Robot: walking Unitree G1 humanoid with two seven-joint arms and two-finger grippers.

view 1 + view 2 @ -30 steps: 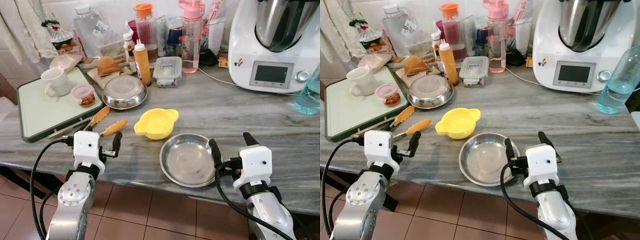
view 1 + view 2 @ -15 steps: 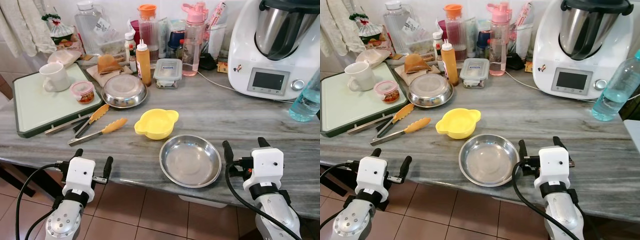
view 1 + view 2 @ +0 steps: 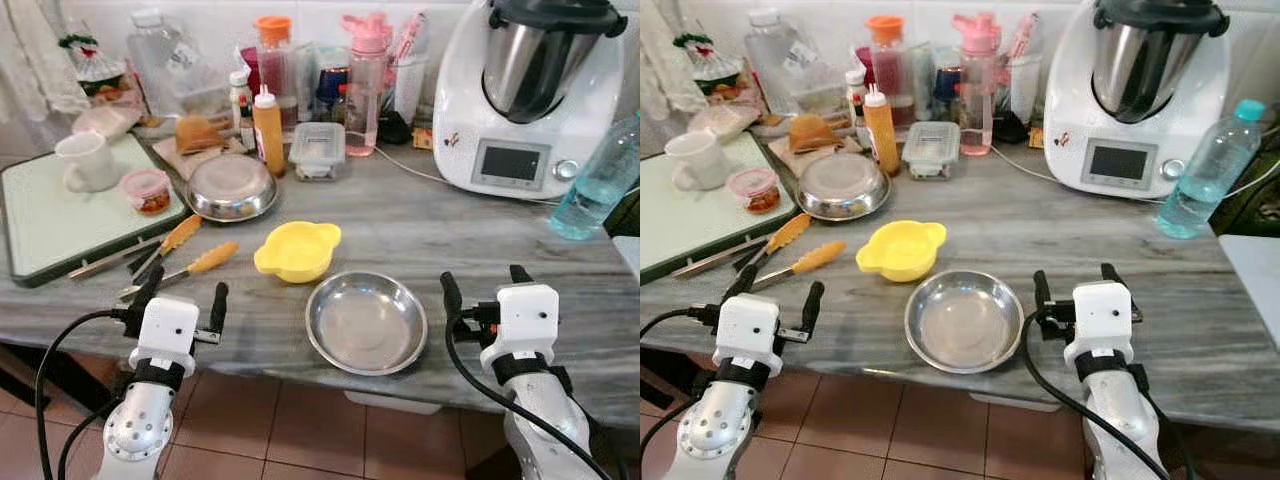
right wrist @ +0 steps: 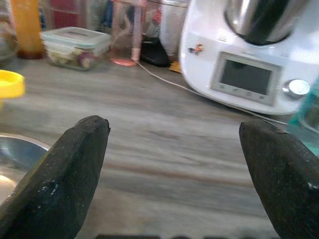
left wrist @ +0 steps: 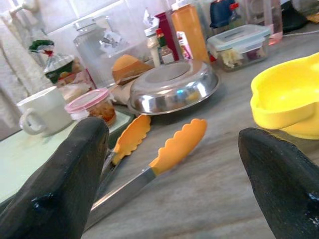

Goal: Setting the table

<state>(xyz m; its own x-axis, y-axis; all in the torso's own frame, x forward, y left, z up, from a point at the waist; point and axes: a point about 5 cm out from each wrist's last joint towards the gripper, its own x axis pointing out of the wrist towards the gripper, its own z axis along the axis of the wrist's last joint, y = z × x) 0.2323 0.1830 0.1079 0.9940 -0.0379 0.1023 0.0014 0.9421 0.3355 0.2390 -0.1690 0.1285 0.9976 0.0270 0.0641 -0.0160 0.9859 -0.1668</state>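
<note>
steel plate between two spread, empty grippers

A long grey stone desk with pale streaks runs across the room, its front edge rounded. Behind it rises a wall of white tiles with thin grout lines. Pale cloth hangs against the wall at the far left. Below the desk edge lies a floor of reddish-brown square tiles with light joints. The light is soft and even, with faint shine on the stone.
</note>
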